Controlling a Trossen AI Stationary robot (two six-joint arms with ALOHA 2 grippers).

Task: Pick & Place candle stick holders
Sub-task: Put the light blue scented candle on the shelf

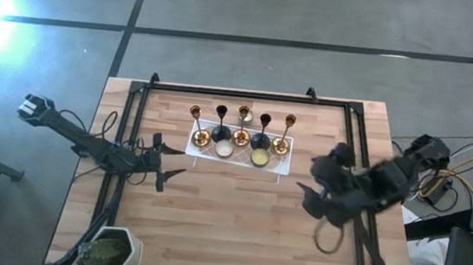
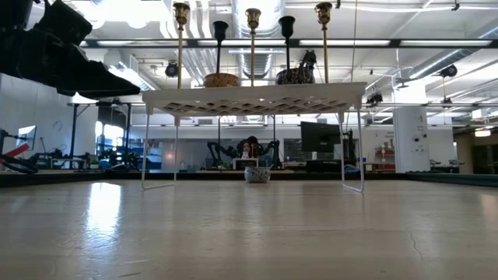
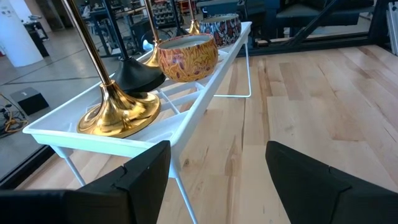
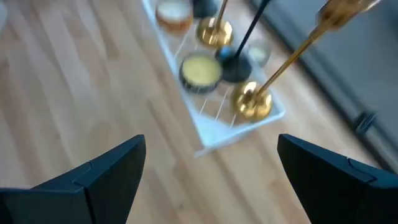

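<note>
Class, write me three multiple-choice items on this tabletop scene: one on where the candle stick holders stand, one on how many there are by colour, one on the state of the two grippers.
1. Where do the candle stick holders stand?
A. on the white tray
B. on the bare wood
C. in the right gripper

2. How many are gold and how many black?
A. two gold, three black
B. three gold, two black
C. five gold

3. What state are the grippers in?
A. both shut on holders
B. left open, right shut
C. both open, holding nothing

Key: 1 A, all candle stick holders rise from the white tray. 2 B, the high view shows gold, black, gold, black, gold. 3 C, the left gripper and right gripper show spread fingers with nothing between.
</note>
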